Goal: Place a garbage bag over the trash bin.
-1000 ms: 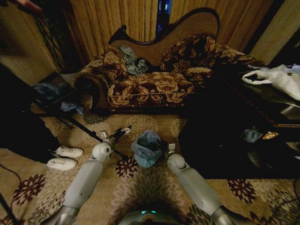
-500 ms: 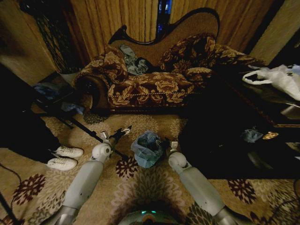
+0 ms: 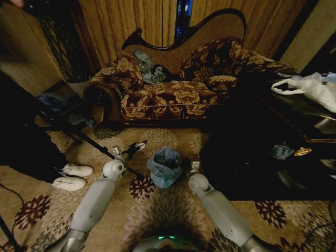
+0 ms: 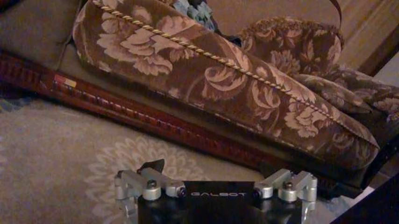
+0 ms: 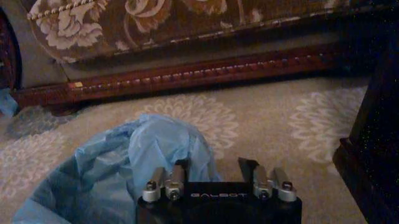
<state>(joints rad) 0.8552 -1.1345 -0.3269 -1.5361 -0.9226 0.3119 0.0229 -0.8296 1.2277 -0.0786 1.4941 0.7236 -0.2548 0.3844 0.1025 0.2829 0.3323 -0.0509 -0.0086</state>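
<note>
The light blue, wrinkly garbage bag [image 3: 165, 166] stands bunched on the carpet between my two arms, and the trash bin is hidden beneath it. In the right wrist view the garbage bag [image 5: 131, 172] lies right beside my right gripper [image 5: 215, 164], which is open with nothing between its fingers. From the head, that right gripper [image 3: 193, 166] sits at the bag's right side. My left gripper [image 3: 135, 147] hovers left of the bag, apart from it. It is open [image 4: 215, 169] over bare carpet and faces the sofa base.
A floral sofa [image 3: 173, 89] spans the back. To the right stands a dark table [image 3: 273, 142] with a white plastic bag [image 3: 310, 86] on it. White sneakers [image 3: 71, 176] lie to the left, and a black tripod leg [image 3: 94, 144] crosses the carpet near my left arm.
My right arm has shifted slightly beside the bag. The bag and my left arm have stayed put.
</note>
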